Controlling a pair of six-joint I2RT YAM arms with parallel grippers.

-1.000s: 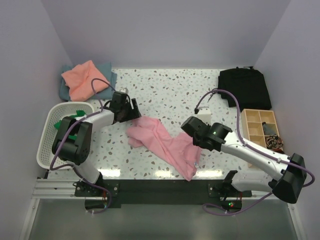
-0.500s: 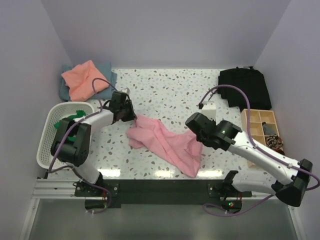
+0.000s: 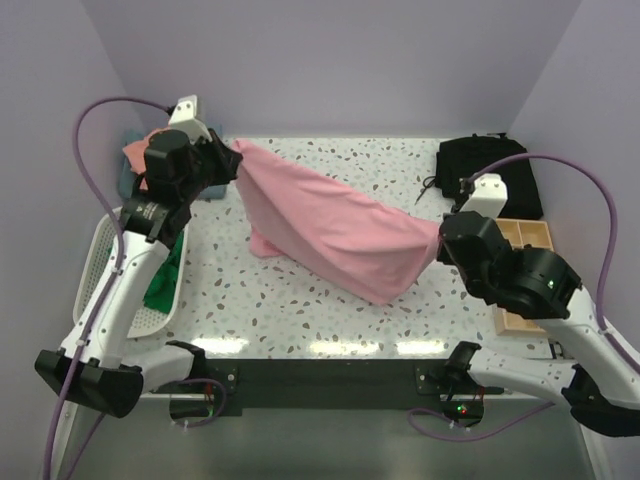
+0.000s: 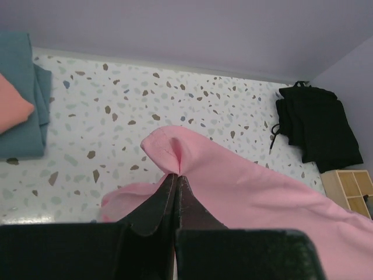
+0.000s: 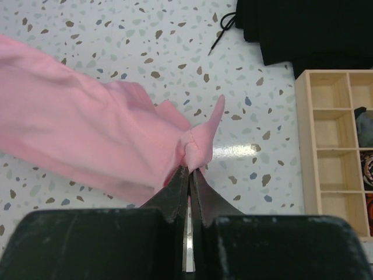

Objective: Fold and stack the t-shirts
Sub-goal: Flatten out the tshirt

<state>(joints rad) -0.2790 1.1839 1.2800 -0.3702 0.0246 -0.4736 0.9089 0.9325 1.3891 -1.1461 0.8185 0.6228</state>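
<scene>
A light pink t-shirt (image 3: 335, 228) hangs stretched in the air between both arms, sagging toward the table in the middle. My left gripper (image 3: 237, 160) is shut on one bunched corner of the pink shirt (image 4: 233, 175) at the back left. My right gripper (image 3: 440, 240) is shut on the opposite corner, a small knot of pink cloth (image 5: 195, 143) at its tips. A salmon-orange t-shirt (image 3: 135, 160) lies on a grey-blue t-shirt (image 4: 20, 111) at the back left corner. A bright green t-shirt (image 3: 165, 275) lies in the white basket (image 3: 100, 260).
A black folded cloth (image 3: 495, 175) lies at the back right. A wooden compartment box (image 5: 338, 146) stands at the right edge beside my right arm. The white basket stands at the left edge under my left arm. Purple walls close in the table.
My left gripper shut on the pink shirt's corner. Both arms then rose and spread apart, lifting the shirt from a crumpled heap on the table into a stretched span.
</scene>
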